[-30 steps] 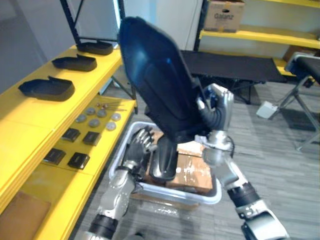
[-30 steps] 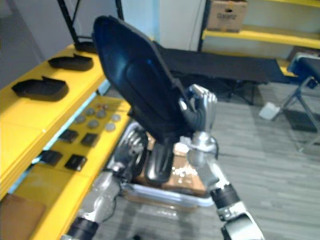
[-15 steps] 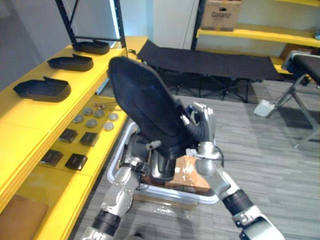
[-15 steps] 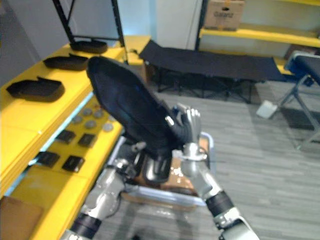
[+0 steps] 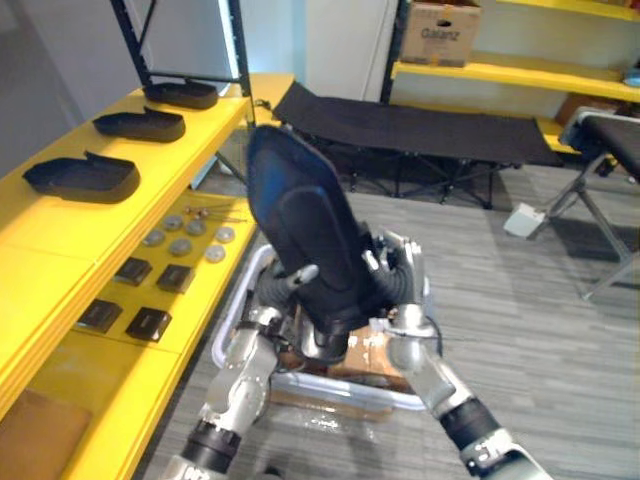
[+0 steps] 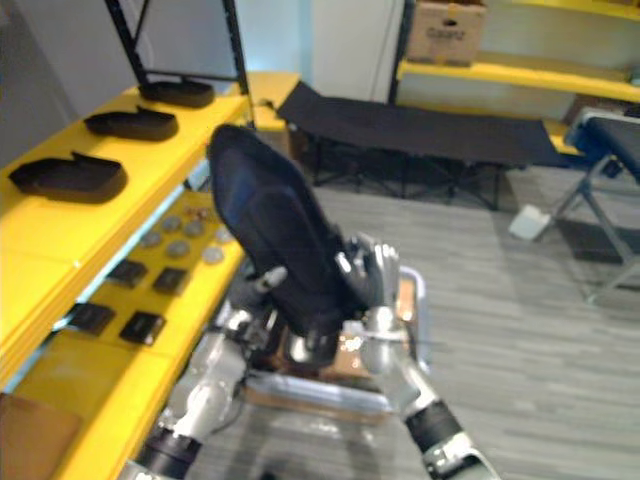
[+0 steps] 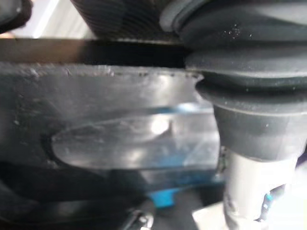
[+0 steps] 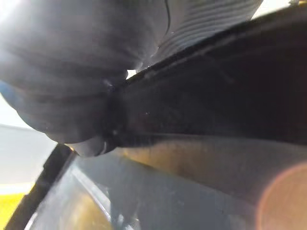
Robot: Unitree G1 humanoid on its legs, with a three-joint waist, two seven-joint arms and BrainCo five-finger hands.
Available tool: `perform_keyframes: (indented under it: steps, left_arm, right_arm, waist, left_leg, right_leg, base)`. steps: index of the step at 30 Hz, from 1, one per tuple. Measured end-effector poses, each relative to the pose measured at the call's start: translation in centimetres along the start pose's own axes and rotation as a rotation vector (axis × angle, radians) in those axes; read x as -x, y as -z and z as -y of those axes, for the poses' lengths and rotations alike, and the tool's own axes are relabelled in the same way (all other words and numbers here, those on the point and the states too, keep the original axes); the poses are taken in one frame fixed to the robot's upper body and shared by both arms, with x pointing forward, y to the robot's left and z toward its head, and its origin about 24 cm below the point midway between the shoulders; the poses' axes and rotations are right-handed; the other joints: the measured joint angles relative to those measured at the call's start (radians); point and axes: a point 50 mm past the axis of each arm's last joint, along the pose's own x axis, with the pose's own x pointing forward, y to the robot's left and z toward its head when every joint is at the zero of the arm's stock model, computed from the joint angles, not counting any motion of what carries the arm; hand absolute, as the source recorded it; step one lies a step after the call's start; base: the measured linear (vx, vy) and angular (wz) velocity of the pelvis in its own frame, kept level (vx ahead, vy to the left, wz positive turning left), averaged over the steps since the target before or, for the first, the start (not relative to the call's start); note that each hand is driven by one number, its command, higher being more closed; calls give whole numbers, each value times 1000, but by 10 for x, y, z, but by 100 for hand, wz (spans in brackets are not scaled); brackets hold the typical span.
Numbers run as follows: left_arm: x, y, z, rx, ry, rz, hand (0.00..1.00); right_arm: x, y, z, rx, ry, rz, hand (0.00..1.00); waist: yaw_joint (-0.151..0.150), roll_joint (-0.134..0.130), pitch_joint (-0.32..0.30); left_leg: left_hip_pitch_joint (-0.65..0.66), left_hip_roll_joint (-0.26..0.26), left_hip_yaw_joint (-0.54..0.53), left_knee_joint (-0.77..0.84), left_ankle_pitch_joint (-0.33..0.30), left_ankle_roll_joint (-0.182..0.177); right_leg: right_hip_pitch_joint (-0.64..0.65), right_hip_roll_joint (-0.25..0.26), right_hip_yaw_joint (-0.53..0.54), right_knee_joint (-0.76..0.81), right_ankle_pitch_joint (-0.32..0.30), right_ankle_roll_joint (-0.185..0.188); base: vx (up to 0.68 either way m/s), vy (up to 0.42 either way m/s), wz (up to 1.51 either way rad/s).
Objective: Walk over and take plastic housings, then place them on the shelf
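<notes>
Above the white bin (image 5: 330,384), black housing (image 5: 300,225) leans toward 11 o'clock; left hand (image 5: 268,318) at 7, right hand (image 5: 402,285) at 4, fingers clamped round it.

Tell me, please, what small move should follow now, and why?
Probably close the left hand on the housing's near left edge: the right hand grips it raised over the bin, left hand beside it, and three housings already lie on the yellow shelf.
</notes>
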Motion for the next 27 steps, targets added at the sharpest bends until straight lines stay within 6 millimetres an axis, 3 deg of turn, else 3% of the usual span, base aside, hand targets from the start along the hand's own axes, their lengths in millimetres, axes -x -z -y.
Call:
perform_keyframes:
  steps: [23,24,27]
  left_arm:
    - [2,1,-16,19,36,-33,100]
    - [2,0,-17,14,43,-33,100]
    - [3,0,-20,30,39,-26,100]
  right_arm:
    - [7,-9,-10,-47,10,13,100]
    - [6,-10,-10,-47,10,13,0]
    - [7,-12,-13,-63,-9,18,0]
  waist:
    - [-13,1,-22]
    - [-13,2,-24]
    - [-13,6,-27]
  left_leg:
    - [-26,1,0,20,0,0]
    - [-26,1,0,22,0,0]
    - [-30,3,0,33,0,0]
  right_leg:
    - [-18,1,1,-1,11,-3]
    - [-16,1,1,-2,13,-3]
    - [-16,2,1,-2,17,-5]
  base:
    - [0,0,0]
    - [-33,8,0]
    - [-66,7,-1]
